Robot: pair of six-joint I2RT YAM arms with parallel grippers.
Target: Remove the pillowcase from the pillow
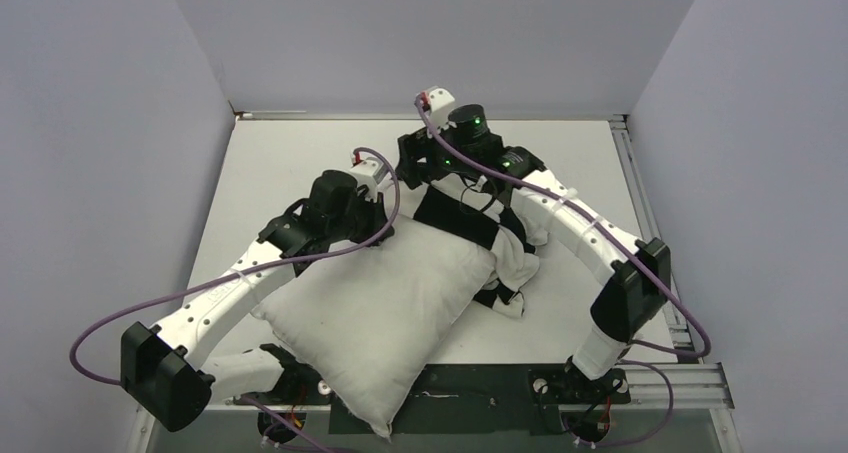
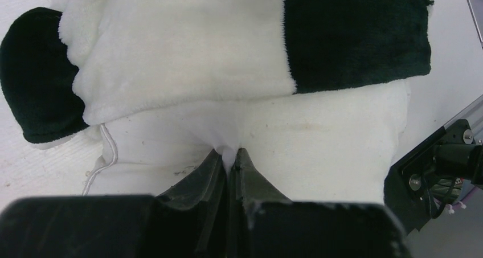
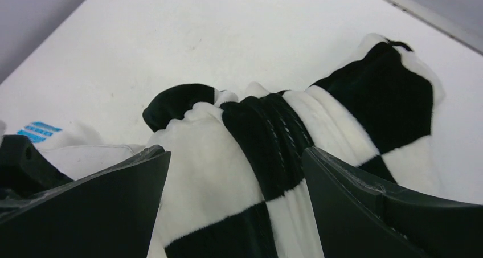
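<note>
**Case mostly off, far end still capped**

Pillow (image 1: 380,303) lies slantwise on the bench (image 1: 290,163), bare white over most of its length. Pillowcase (image 1: 470,218) is bunched into a checkered roll over the far end only.

Left end effector (image 2: 230,154): jaws together, pinching a tuck of plain pillow cloth just below the case's edge.

Right end effector (image 3: 234,155): jaws wide apart, straddling the bunched case, not gripping.

Judgement: late stage. Remaining: close on the roll and draw it off the last end while the left anchors the pillow.
</note>
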